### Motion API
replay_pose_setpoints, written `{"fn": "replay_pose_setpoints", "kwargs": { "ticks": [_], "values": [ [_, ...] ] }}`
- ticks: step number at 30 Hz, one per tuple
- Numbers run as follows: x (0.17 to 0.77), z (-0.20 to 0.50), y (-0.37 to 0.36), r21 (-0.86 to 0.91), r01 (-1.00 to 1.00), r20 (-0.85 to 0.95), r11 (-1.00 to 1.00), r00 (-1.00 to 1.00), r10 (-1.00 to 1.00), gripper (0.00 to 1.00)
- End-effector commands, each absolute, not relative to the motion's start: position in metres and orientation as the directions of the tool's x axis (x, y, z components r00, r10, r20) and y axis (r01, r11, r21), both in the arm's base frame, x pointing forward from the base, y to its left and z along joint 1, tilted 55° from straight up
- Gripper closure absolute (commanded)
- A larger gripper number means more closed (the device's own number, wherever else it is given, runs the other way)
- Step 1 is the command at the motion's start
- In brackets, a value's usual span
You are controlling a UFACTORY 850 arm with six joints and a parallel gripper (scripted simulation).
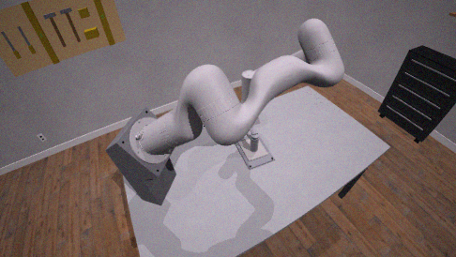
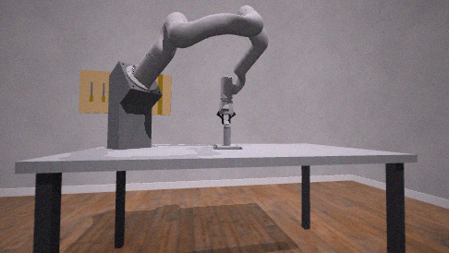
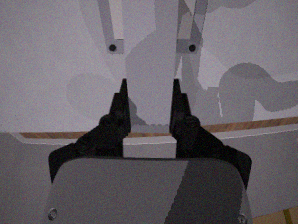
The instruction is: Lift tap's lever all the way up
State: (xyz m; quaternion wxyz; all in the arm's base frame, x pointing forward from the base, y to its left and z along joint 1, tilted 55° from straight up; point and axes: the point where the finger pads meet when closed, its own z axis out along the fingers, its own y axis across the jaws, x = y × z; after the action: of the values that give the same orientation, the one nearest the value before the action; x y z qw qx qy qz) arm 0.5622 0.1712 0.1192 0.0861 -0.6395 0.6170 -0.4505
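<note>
The tap point(image 2: 226, 135) stands upright on its square base plate point(image 1: 264, 159) near the middle of the desk point(image 1: 328, 141), just right of the arm's grey pedestal point(image 2: 121, 134). The gripper point(image 3: 149, 99) hangs straight down over it, its black fingers clenched from opposite sides on the tap's lever point(image 3: 154, 63), one touching each long edge; in the wrist view the pale lever runs away between them. In the exterior view the gripper point(image 2: 226, 121) sits right at the tap's top. A black drawer chest point(image 1: 422, 89) stands on the floor at the far right, drawers shut, contents hidden. A tool board point(image 1: 56, 30) hangs on the wall.
</note>
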Motion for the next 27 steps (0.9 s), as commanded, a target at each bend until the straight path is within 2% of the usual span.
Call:
{"fn": "replay_pose_setpoints", "kwargs": {
  "ticks": [1,27],
  "values": [
    [0.5568,0.1255,0.1716,-0.667,-0.711,0.47,-0.224,-0.167,-0.867,1.0],
    [0.5549,0.1276,0.1714,-0.667,-0.711,0.47,-0.224,-0.167,-0.867,1.0]
  ]
}}
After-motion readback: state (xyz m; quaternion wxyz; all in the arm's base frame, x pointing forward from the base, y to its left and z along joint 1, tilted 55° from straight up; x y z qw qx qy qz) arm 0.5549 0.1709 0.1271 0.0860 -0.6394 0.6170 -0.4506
